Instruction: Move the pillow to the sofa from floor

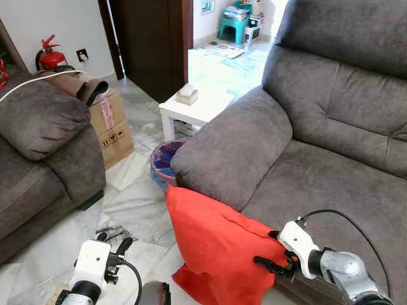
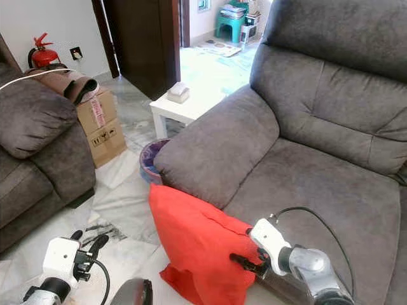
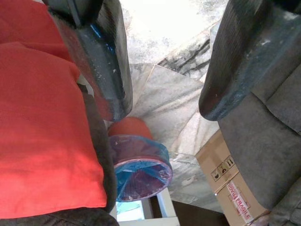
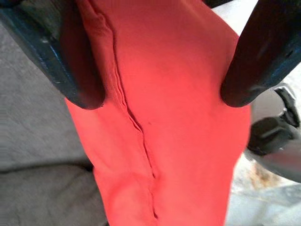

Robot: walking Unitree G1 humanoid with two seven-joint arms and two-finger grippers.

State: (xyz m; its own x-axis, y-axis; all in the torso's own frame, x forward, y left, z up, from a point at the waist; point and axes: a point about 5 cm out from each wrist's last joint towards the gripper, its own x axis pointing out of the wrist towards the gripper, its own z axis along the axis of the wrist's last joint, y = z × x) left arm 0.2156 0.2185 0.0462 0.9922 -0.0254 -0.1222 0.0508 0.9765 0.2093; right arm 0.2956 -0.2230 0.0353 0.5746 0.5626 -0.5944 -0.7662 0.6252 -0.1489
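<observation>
Big grey sofa point(image 1: 331, 121): target, seat cushion bare, so drop zone is free. Second grey sofa point(image 1: 38, 140) to the robot's left, not in play; two sofas total.

One red pillow point(image 1: 219, 244): stands upright on the marble floor point(image 1: 137, 210), leaning on the big sofa's front edge under the armrest, likely propped there rather than lifted. Not on the seat yet.

One white side table point(image 1: 194, 108), one cardboard box point(image 1: 111, 127), one lined bin point(image 1: 164, 162), one fire extinguisher point(image 1: 49, 57).

Two grippers. Right gripper point(image 1: 270, 264) at the pillow's right edge, fingers spread with red fabric between them, not clamped. Left gripper point(image 1: 114, 244) low over the floor, released, grasping nothing, well apart from the pillow.
</observation>
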